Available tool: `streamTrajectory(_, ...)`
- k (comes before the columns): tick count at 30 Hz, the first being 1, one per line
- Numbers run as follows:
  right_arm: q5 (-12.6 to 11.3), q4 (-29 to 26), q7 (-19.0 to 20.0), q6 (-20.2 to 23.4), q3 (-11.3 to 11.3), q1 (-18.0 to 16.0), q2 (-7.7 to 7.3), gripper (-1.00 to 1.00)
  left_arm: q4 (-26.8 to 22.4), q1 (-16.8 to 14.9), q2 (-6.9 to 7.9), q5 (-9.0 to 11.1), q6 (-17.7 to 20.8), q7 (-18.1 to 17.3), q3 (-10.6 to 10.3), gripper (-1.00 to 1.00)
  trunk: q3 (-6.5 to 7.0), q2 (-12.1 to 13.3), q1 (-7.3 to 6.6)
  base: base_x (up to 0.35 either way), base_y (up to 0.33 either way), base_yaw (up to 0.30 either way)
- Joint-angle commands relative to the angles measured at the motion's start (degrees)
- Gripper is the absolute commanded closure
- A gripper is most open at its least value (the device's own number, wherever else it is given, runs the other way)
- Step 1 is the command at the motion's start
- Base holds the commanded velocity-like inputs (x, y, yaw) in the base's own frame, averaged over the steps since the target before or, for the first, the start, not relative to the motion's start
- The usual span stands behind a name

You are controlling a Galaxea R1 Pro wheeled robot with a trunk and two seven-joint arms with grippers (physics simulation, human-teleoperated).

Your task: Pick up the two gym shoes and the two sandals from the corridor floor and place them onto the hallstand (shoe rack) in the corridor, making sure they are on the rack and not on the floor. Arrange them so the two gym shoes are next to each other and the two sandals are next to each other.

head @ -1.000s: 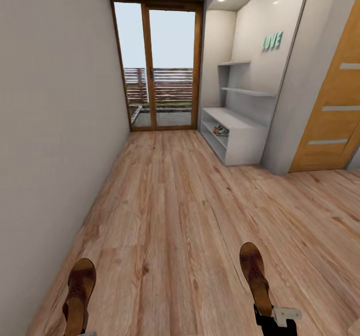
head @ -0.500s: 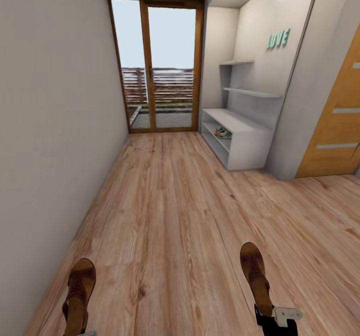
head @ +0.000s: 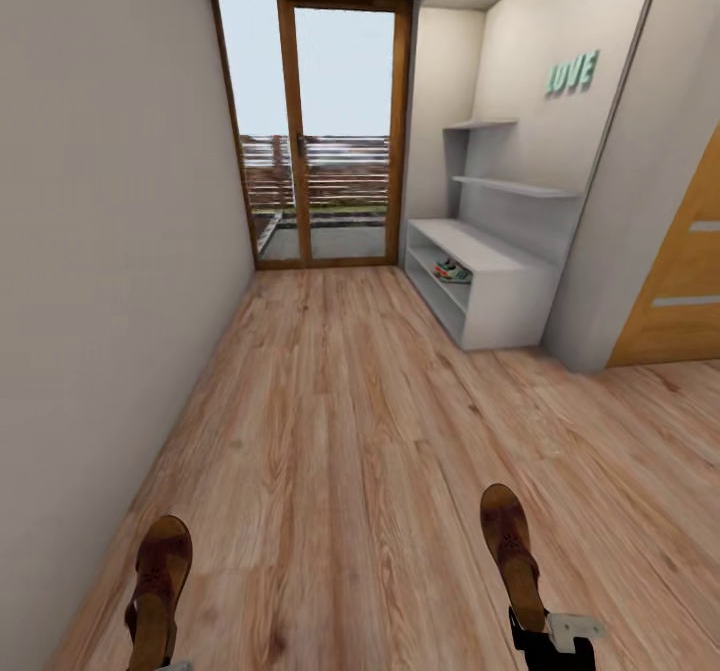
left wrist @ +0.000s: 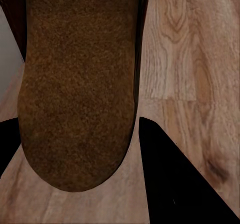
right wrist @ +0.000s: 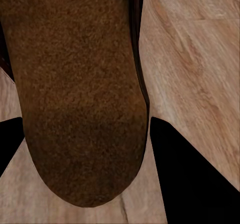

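Note:
I hold one brown sandal in each gripper, low over the corridor floor. The left sandal points forward at the near left; its rough brown sole lies between the dark fingers of my left gripper. On the near right, the other sandal sticks out of my right gripper, and its sole sits between that gripper's fingers. The hallstand stands ahead on the right. White, green and orange gym shoes lie in one of its open slots, too small to tell apart.
A bare wall runs along the left. A glass door with a wooden frame closes the far end. An orange-brown door is on the right nearer than the hallstand. Two wall shelves hang above the bench.
The whole view has moved forward down the corridor, so the hallstand looks nearer and further right. Both sandals stay held in the same spots in the picture.

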Motion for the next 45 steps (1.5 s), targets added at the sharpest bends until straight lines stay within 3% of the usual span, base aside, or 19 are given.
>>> streamTrajectory(1, 0.4, 0.0, 0.1, -0.2, -0.5, 0.0, 0.0, 1.0, 0.0, 0.0, 0.0, -0.3, -0.1, 0.2, 0.0, 1.0, -0.05, 0.0, 0.02, 0.339, 0.082, 0.0)
streamTrajectory(45, 0.4, 0.0, 0.1, -0.2, -0.5, 0.0, 0.0, 1.0, 0.0, 0.0, 0.0, -0.3, -0.1, 0.2, 0.0, 1.0, -0.05, 0.0, 0.02, 0.339, 0.073, 0.0)
